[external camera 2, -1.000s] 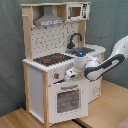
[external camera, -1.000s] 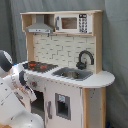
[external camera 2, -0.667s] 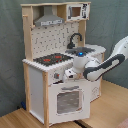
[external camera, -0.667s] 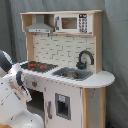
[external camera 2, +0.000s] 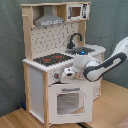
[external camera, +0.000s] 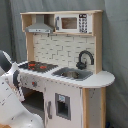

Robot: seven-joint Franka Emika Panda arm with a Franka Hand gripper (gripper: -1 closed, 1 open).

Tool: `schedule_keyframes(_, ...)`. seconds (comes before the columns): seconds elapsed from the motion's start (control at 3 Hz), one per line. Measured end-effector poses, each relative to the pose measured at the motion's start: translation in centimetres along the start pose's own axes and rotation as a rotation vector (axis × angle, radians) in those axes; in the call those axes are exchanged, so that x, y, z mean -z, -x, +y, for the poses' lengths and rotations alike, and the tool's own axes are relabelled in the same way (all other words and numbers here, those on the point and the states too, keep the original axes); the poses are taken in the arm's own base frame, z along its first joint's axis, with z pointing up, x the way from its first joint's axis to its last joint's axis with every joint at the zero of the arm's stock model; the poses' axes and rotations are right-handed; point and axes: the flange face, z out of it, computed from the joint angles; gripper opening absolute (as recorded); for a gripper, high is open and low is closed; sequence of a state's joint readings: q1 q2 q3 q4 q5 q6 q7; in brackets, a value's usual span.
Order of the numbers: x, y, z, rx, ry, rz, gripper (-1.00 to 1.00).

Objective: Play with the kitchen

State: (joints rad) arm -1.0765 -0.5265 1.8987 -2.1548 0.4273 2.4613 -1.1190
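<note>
Second exterior view: arm shifts, end effector (external camera 2: 69, 75) hovering by the kitchen (external camera 2: 55, 60) front panel, grip unreadable; play goes on.

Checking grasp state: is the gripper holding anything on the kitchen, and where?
Cannot be told. In the second exterior view the gripper is at the kitchen front panel above the oven door, its contact hidden.
</note>
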Motion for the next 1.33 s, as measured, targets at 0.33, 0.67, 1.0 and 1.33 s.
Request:
schedule_keyframes(0.33,1.2,-2.9,-2.7,-0.008,-0.008,0.036,-1.00)
schedule_keyframes(0.67,2.1,-2.4,-2.8,-0.056,-0.032,0.022,-1.00)
schedule_keyframes(1.0,3.4,-2.3,-3.1,-0.091,-0.049,0.010,-1.00)
schedule_keyframes(1.33,3.5,-2.2,-3.1,-0.095,-0.051,0.009,-1.00)
